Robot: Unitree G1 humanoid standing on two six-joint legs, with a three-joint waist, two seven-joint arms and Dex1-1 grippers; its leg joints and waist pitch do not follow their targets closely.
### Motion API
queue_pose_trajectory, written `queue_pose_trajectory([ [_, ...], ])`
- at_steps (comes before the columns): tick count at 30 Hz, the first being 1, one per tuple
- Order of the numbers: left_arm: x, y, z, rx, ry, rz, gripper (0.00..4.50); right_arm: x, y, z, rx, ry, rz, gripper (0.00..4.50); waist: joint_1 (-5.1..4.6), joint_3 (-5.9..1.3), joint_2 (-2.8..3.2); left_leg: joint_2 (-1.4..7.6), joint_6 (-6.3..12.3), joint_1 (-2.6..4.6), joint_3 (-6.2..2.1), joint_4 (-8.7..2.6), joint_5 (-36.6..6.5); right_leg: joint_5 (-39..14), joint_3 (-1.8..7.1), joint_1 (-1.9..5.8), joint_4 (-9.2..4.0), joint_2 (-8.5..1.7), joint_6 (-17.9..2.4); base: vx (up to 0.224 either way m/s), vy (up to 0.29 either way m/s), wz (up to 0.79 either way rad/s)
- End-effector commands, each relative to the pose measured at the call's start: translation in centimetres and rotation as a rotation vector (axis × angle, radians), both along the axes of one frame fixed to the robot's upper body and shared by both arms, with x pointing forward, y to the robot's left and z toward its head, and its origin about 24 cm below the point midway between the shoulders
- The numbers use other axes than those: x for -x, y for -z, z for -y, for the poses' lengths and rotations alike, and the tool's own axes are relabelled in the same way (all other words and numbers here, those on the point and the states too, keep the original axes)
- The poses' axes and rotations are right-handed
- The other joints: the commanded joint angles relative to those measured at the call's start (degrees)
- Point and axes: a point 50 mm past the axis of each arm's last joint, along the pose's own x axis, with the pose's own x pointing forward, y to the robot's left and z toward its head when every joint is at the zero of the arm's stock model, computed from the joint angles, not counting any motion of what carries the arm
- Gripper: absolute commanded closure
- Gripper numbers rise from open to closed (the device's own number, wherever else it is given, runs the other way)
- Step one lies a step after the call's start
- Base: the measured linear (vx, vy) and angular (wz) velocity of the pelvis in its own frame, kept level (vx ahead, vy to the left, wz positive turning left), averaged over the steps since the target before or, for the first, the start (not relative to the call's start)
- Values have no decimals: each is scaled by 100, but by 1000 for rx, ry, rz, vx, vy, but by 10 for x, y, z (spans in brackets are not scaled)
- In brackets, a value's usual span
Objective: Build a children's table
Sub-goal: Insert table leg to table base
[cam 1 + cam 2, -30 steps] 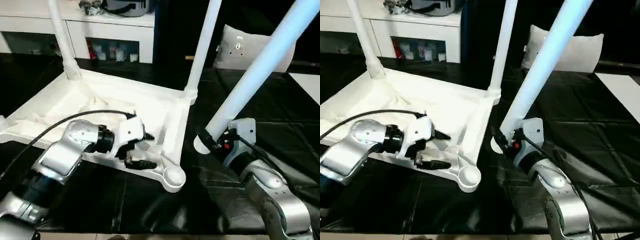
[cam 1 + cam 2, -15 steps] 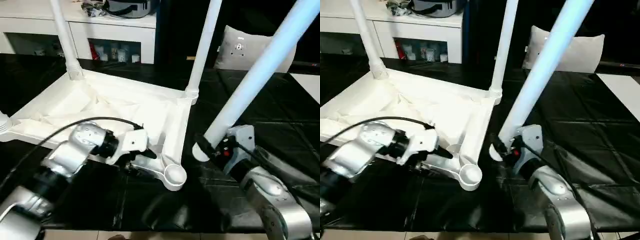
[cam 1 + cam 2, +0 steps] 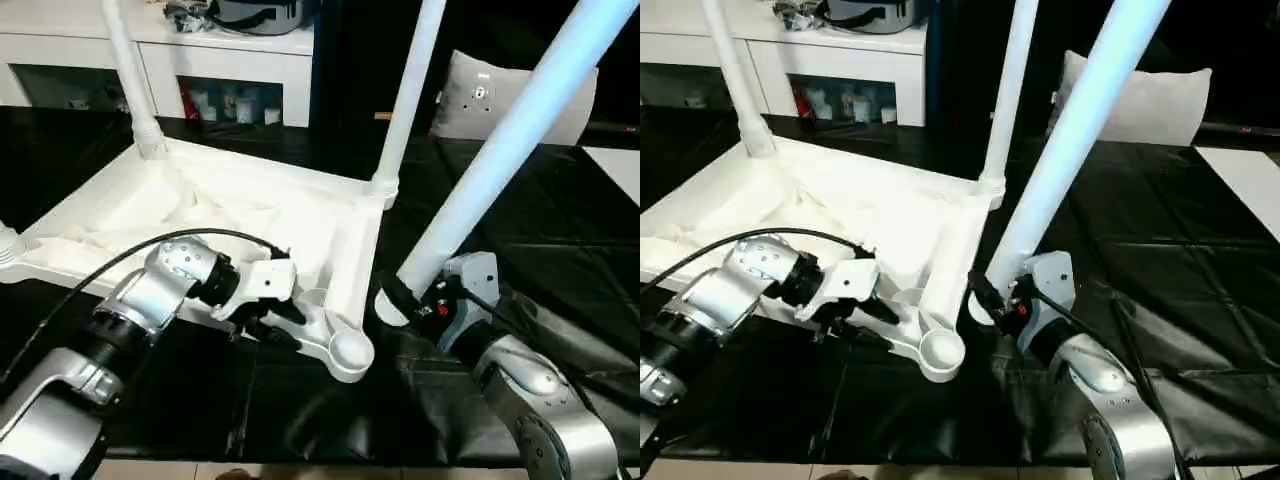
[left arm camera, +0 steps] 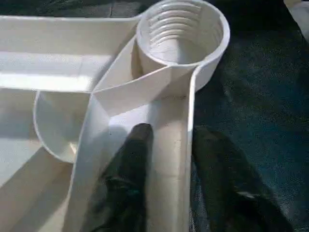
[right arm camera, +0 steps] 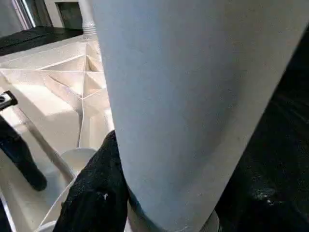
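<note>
My left gripper (image 4: 166, 159) sits astride the thin side wall of the table top (image 3: 190, 215), one black finger (image 4: 128, 174) inside the wall and the other outside. The fingers are close to the wall, but I cannot tell if they are pinching it. Just past my fingertips is the empty corner socket (image 4: 181, 29), a round cup with ridges inside for a leg to screw into.

My right gripper (image 3: 405, 300) is wrapped around the fat end of a loose leg (image 3: 500, 150), just beside that empty socket. The leg leans up and away from the table top. Its end is not in the socket yet.

The table top lies upside down on the black mat (image 3: 560, 240), ribs facing up. Two legs already stand in the far corners, one leg (image 3: 125, 70) farther from the socket and one leg (image 3: 405, 90) straight behind it.

I think the table is light, hard plastic. It will not bend much, but it looks smooth and slippery, so it may slide on the mat when I push a leg in. The side wall near the socket is a good place to hold it still. The long leg is best held low, near its fat end, so it does not wobble.
</note>
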Motion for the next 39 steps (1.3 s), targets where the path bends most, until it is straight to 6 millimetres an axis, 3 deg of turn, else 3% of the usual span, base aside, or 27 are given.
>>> queue_pose_trajectory([
  [1,-3,-3,2,-16,21,26,325,1,-7,2,6,11,32,259,-3,-307,98,331,-338,220,-114,-478,-1470,7,201,57,-451,-450,-1272,0,0,0],
  [16,-4,3,0,-32,34,45,446,1,-7,0,11,-2,33,259,2,-276,75,348,-337,221,-115,-503,-1642,-366,211,29,-489,-477,-1252,0,0,0],
  [22,-3,5,1,-23,17,30,450,-2,-9,-2,-2,-10,29,259,-3,-280,79,348,-342,224,-111,-505,-1643,-355,212,17,-485,-471,-1248,0,0,0],
  [24,-1,8,0,-25,-27,-5,450,-5,-12,-5,-45,-26,14,259,-11,-281,151,344,-373,246,-119,-512,-1708,-346,208,5,-468,-462,-1279,0,0,0],
  [25,-1,9,0,-25,-43,-16,450,-5,-14,-7,-62,-33,8,259,-23,-275,115,342,-389,234,-120,-515,-1758,-409,209,11,-479,-464,-1290,0,0,0],
  [26,-2,11,1,-10,-101,-33,450,-7,-18,-10,-88,-64,4,259,-13,-273,143,341,-399,239,-119,-510,-1785,-479,216,2,-488,-474,-1289,0,0,0],
  [29,-3,12,5,26,-183,-57,450,-9,-24,-14,-122,-122,3,259,-16,-277,129,346,-359,227,-116,-496,-1672,-436,217,30,-480,-479,-1339,0,0,0],
  [30,-1,15,10,61,-253,-86,450,-14,-29,-14,-136,-167,-3,259,-7,-283,165,343,-355,220,-114,-491,-1615,-386,220,32,-481,-479,-1332,0,0,0],
  [35,2,21,13,35,-325,-96,450,-20,-29,-12,-87,-241,-34,259,-72,-303,131,306,-153,158,-95,-435,-1065,306,210,115,-459,-447,-1397,0,0,0],
  [39,4,22,14,21,-371,-74,450,-26,-25,-10,6,-315,-31,259,-104,-290,120,313,-93,160,-95,-424,-1105,71,202,123,-487,-447,-1444,0,0,0],
])
